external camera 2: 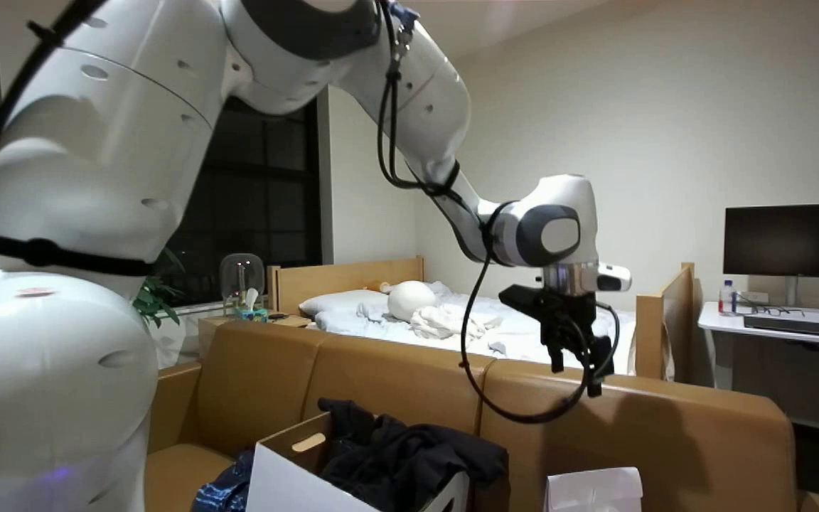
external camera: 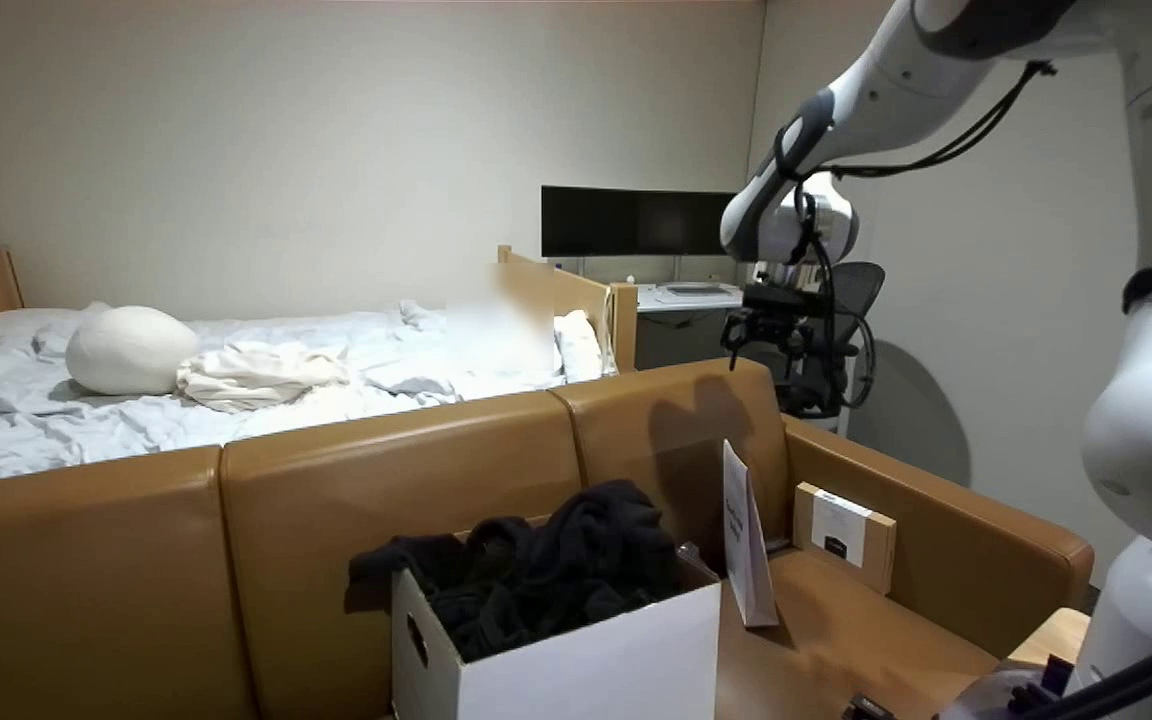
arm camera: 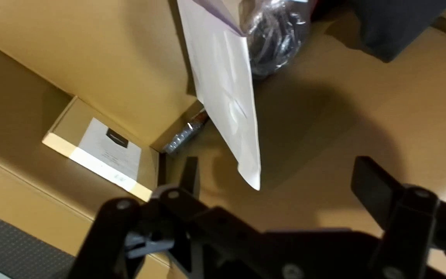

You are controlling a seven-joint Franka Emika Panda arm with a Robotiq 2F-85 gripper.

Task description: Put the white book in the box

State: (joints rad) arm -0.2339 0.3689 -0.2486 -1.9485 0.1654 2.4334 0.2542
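Now, with my fingers (arm camera: 376,192) spread apart and empty, a crooked descent could clip the standing white book (external camera: 747,550) and knock it over.

You see the thin white book (external camera: 749,552) standing on edge, dark lettering on one face, near but apart from the open-topped white box (external camera: 591,668) with handle holes.

On the bench (external camera: 86,590), the book (external camera: 744,545), perhaps touching the backrest (external camera: 626,410), stands between the box (external camera: 586,670), cloth (external camera: 556,570) inside, and a parcel (external camera: 844,535).
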